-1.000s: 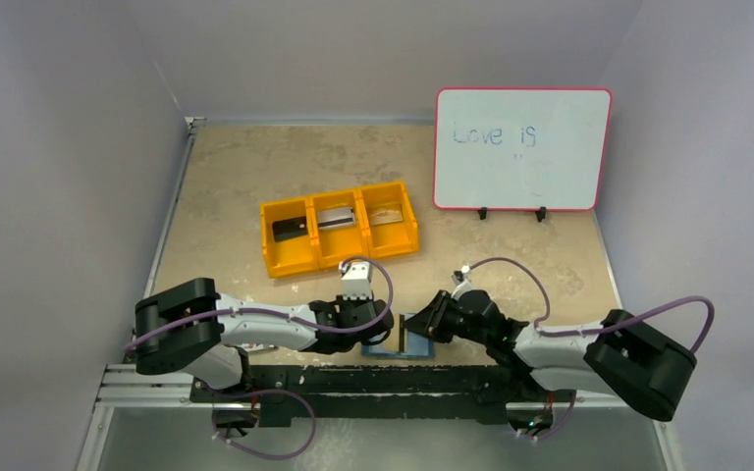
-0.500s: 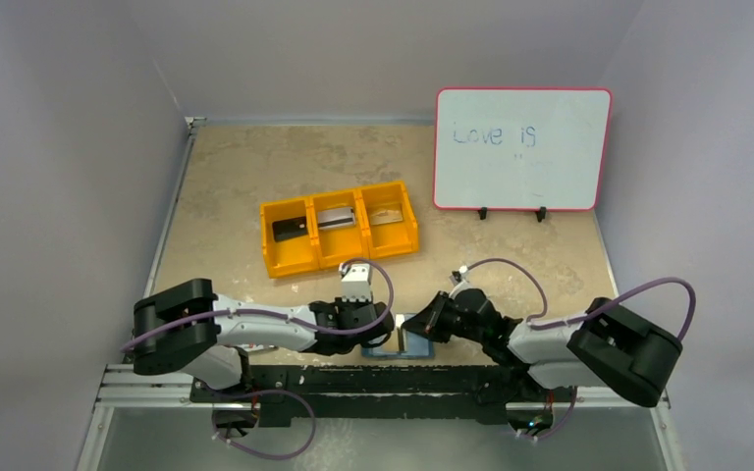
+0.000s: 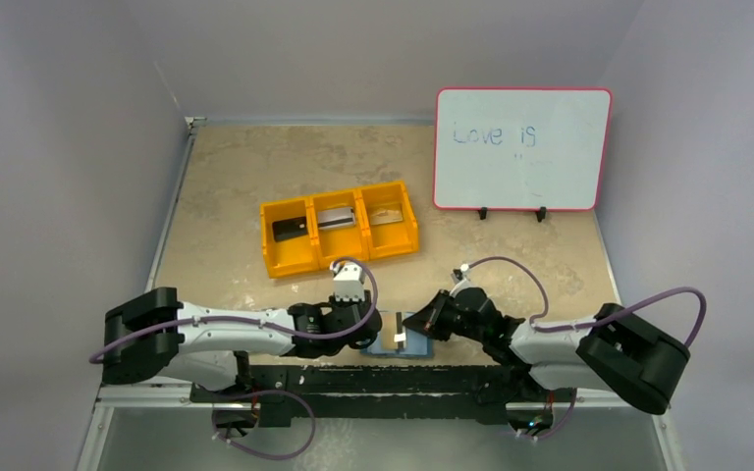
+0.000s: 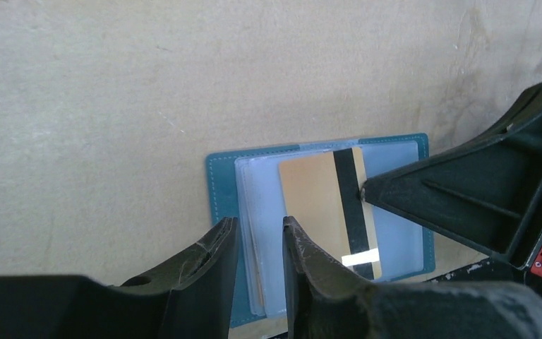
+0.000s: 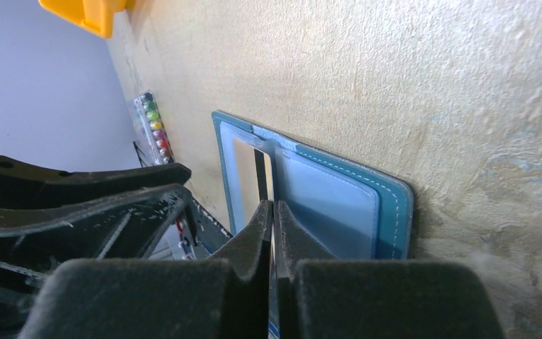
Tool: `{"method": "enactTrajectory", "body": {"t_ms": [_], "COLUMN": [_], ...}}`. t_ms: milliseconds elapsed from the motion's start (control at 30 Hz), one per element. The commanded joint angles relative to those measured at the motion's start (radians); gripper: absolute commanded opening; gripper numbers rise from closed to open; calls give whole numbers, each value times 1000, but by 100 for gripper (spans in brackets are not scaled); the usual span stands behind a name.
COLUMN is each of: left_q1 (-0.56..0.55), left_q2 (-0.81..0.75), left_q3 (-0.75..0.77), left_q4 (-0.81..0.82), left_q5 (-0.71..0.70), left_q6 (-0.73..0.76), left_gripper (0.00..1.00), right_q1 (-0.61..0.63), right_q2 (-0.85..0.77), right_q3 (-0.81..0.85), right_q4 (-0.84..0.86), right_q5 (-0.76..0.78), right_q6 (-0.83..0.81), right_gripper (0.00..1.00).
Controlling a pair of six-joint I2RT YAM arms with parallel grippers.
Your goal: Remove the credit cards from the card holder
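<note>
Tan card (image 4: 312,205) partly inside right end effector (image 5: 274,208)

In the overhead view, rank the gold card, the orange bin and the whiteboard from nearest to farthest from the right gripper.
1. Gold card: pinched in the right gripper, at the near edge.
2. Orange bin: mid-table, to the left.
3. Whiteboard: standing at the far right.

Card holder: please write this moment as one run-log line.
card holder lying open | right pincer shut on gold card | left pincer open, holding nothing
</note>
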Motion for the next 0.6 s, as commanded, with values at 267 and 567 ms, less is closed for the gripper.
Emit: {"method": "enactTrajectory", "body": {"t_ms": [267,567], "left_q1": [-10,-53], "left_q2": [141,283], "left_q3": [46,157], "left_q4": [61,-91], "left_q5": [75,5], "left_q6": [42,41], "left_gripper": [21,18], "right_q1": [-2,-3], "right_q2": [-21,-43], "right_q3": [15,5], "right_q4": [-23,-26], "right_q5": [29,32], "right_q6": [-20,-15], "right_gripper": [0,0]}}
